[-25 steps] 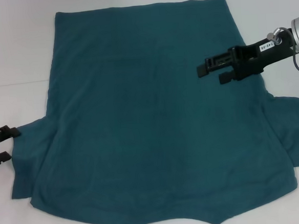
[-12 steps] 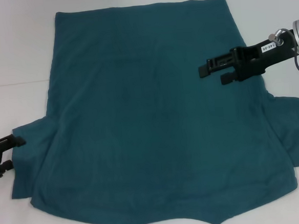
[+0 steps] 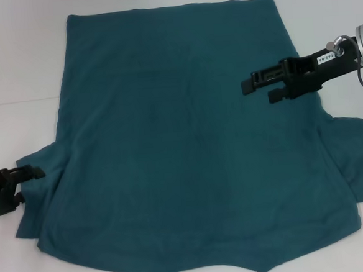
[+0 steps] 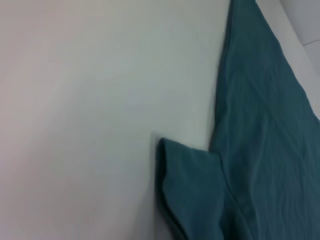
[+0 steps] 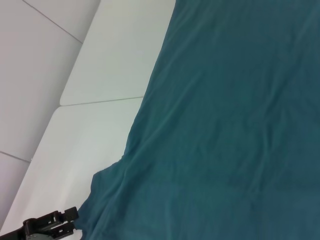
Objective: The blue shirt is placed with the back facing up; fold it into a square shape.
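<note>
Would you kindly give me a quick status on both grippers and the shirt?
Left gripper open at the left sleeve edge. Right gripper open, above the shirt's right side. Dark teal-blue knit T-shirt flat on the white table, unfolded. Nothing in the way.

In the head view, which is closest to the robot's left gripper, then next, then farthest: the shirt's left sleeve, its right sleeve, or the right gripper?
1. Left sleeve of the dark teal-blue knit shirt, right beside the left gripper.
2. Right gripper, over the shirt's right side.
3. Right sleeve, at the far right edge.
</note>
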You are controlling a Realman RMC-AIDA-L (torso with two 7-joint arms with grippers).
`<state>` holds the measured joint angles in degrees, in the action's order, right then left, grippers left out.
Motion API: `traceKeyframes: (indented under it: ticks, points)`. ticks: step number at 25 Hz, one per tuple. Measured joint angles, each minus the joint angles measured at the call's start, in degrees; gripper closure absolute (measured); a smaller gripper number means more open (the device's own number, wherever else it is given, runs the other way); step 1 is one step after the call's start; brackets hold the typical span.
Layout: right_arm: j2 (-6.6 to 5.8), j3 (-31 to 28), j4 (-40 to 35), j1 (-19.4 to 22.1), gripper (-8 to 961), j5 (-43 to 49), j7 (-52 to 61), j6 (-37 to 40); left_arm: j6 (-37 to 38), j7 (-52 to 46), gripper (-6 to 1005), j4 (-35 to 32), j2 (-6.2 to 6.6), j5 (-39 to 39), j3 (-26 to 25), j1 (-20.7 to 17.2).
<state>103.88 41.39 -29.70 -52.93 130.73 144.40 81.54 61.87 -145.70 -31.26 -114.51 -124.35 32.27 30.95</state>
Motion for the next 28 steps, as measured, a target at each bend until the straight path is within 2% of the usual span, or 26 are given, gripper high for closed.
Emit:
traceKeyframes:
  ticks: [4, 13, 19, 24, 28]
  points:
    - [-0.05, -0.2, 0.0, 0.0, 9, -0.1, 0.0, 0.1, 0.1, -0.1, 311, -0.1, -0.05, -0.1, -0.3, -0.3]
    - [-0.08, -0.3, 0.1, 0.1, 9, -0.2, 0.0, 0.1, 0.2, 0.3, 566, -0.3, 0.12, -0.4, 0.1, -0.4]
    - [-0.04, -0.4, 0.1, 0.3, 8, -0.1, 0.0, 0.1, 2.5, 1.3, 809, -1.4, 0.33, -0.3, -0.1, -0.2]
    - [0.01, -0.4, 0.1, 0.3, 8, -0.1, 0.0, 0.1, 5.4, 0.6, 986, -4.5, 1.80, -2.7, 0.4, 0.6]
    - [0.15, -0.4, 0.1, 0.3, 8, -0.1, 0.0, 0.2, 6.8, 0.2, 987, -7.2, 2.85, -8.1, 0.5, 2.5]
